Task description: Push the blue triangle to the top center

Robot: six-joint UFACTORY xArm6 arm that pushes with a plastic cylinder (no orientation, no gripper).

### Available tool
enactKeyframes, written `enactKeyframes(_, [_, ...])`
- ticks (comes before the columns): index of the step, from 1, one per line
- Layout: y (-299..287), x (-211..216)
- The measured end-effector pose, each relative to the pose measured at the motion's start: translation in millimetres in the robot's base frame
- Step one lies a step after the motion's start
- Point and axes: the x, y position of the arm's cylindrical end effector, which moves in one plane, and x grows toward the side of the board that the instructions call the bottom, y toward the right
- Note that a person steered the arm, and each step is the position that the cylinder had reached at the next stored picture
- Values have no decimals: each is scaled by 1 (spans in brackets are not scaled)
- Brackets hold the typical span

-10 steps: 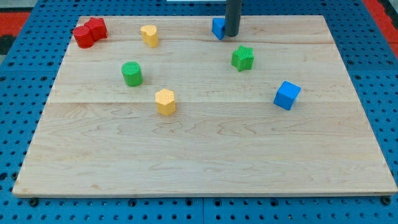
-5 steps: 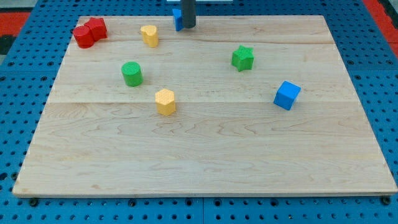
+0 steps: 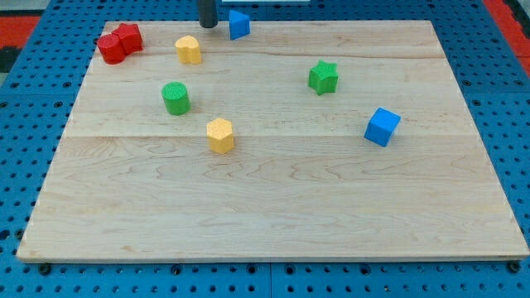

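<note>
The blue triangle (image 3: 238,24) sits at the board's top edge, slightly left of centre. My tip (image 3: 207,25) is just to its left, with a small gap between them, at the top edge. A yellow block (image 3: 189,50) lies just below and left of my tip.
Two red blocks (image 3: 118,43) touch each other at the top left. A green cylinder (image 3: 175,98) and a yellow hexagonal block (image 3: 220,135) lie left of centre. A green star (image 3: 323,78) and a blue cube (image 3: 382,127) lie on the right. The wooden board (image 3: 273,223) rests on blue pegboard.
My tip slid left along the top edge, pushing the blue triangle leftward, then passed to the triangle's left side. The upper yellow block shifted left and slightly down.
</note>
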Motion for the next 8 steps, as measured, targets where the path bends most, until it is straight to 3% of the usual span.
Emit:
enactKeyframes(2, [95, 21])
enactKeyframes(3, [108, 71])
enactKeyframes(4, [203, 72])
enactKeyframes(5, [232, 19])
enactKeyframes(8, [195, 0])
